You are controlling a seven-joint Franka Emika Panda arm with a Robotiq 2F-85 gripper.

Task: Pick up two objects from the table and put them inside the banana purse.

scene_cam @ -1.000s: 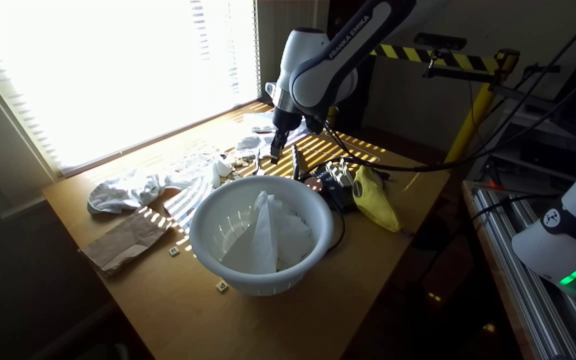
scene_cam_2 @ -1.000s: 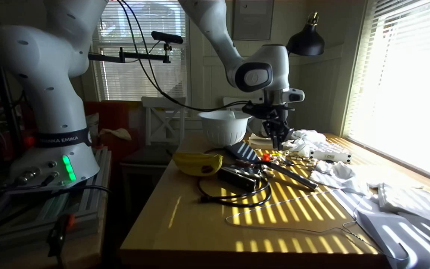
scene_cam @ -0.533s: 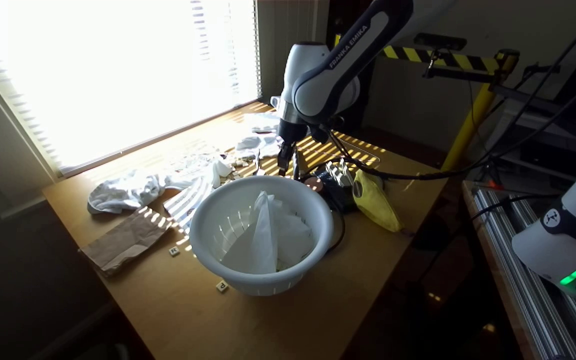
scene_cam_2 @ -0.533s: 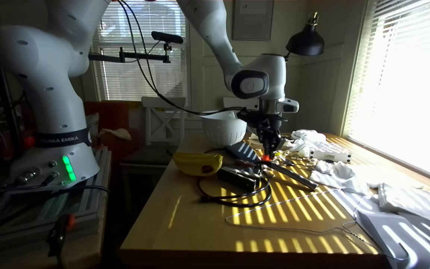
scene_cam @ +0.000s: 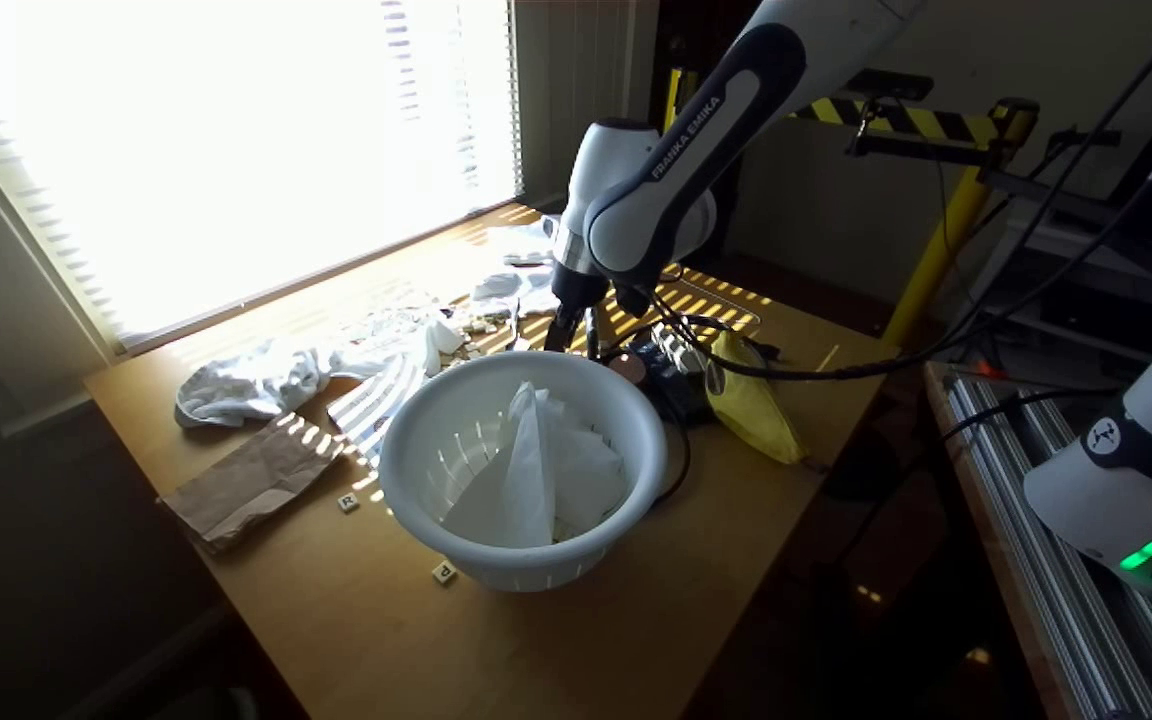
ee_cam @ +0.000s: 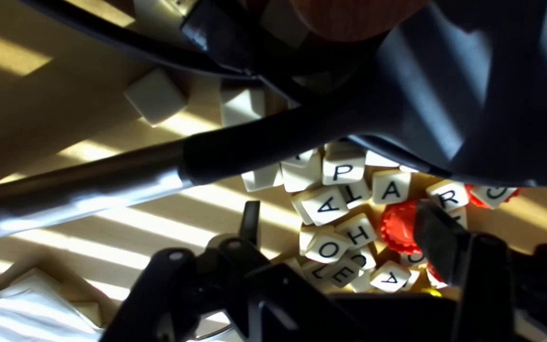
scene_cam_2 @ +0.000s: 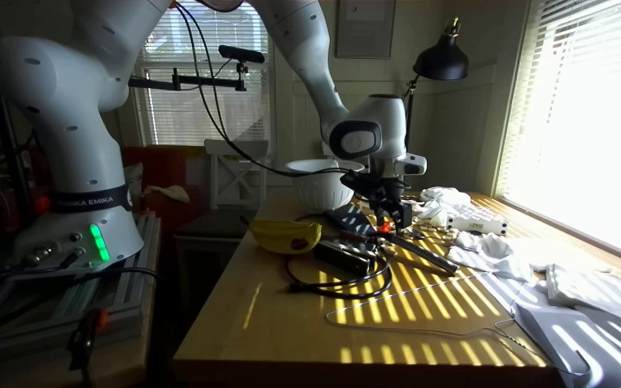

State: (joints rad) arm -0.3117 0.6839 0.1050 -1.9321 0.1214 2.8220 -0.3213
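Observation:
The yellow banana purse (scene_cam: 754, 410) lies on the wooden table (scene_cam: 636, 640), dark at its ends. An exterior view also shows the purse (scene_cam_2: 284, 237) near the table's edge on the robot base's side. My gripper (ee_cam: 342, 225) points down low over a heap of white letter tiles (ee_cam: 328, 247). Its two fingers stand wide apart, with nothing gripped. Tiles show in the gap, and a red crimped cap (ee_cam: 398, 227) sits by the right-hand fingertip, which partly covers it. In an exterior view the gripper (scene_cam_2: 394, 220) is beyond the purse; elsewhere the bowl's rim partly hides its tips.
A long spatula handle (ee_cam: 264, 147) crosses close above the tiles. A black device with a looped cable (scene_cam_2: 343, 258) lies between purse and heap. Next to the heap stands a white slotted bowl (scene_cam: 526, 572). White cloths (scene_cam_2: 488, 250) and a thin wire (scene_cam_2: 413, 328) lie around.
The arm has come down toward the tile heap, moving a little to the left in an exterior view. The gripper's fingers have spread apart. The purse and bowl have stayed put.

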